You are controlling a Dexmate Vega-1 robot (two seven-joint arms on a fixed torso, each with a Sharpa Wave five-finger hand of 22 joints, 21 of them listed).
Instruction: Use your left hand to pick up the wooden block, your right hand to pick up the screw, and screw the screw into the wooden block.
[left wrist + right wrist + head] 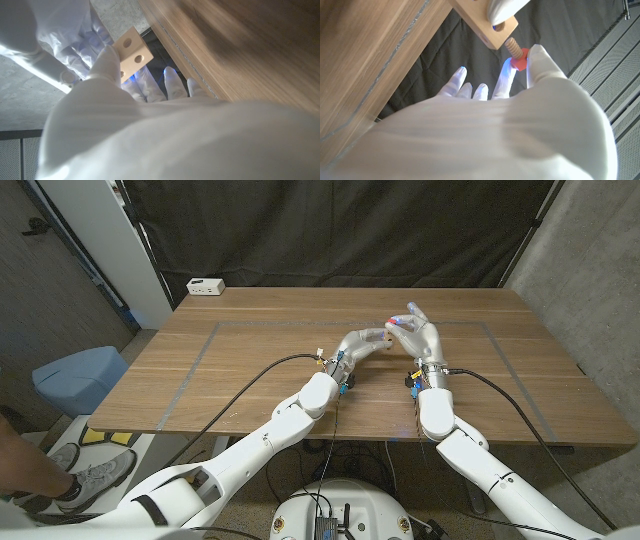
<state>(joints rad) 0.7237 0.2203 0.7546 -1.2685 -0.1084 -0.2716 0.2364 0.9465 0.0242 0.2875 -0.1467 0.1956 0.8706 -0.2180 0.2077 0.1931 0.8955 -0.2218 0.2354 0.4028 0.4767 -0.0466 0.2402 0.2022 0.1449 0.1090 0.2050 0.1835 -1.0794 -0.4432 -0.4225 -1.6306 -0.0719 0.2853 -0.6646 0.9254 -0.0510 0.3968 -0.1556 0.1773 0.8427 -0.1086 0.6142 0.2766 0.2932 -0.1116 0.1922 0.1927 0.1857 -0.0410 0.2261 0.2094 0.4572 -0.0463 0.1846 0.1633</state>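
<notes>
Over the bench: both hands up in the air near the middle, close together, well above the wood
Left hand: holds the wooden block between thumb and fingers; fingers wrapped round the far side
Right hand: pinches the red head of the screw between thumb and a finger; other fingers spread out
Wooden block: small, pale, with round holes in two faces; sits just beside the right hand, off the bench
Screw: light brown thread, red head; tip still outside the block, all of the thread out in the open
How far along: both things picked up; screw not yet started in the block, by the look of it
Block feel: likely light and hard, smooth sides, could twist in the glove when the screw turns; best held tight on two flat sides, away from the hole in use
Screw feel: likely light, stiff and tiny, easy to drop; best held by the red head, since the thread must stay free to go in
What could go wrong: screw tipping sideways and jamming, or slipping out of the pinch
Next move needs: tip set into a hole, then small turns of the red head, block kept still and in line
Back edge of the bench: small white box, far from both hands
</notes>
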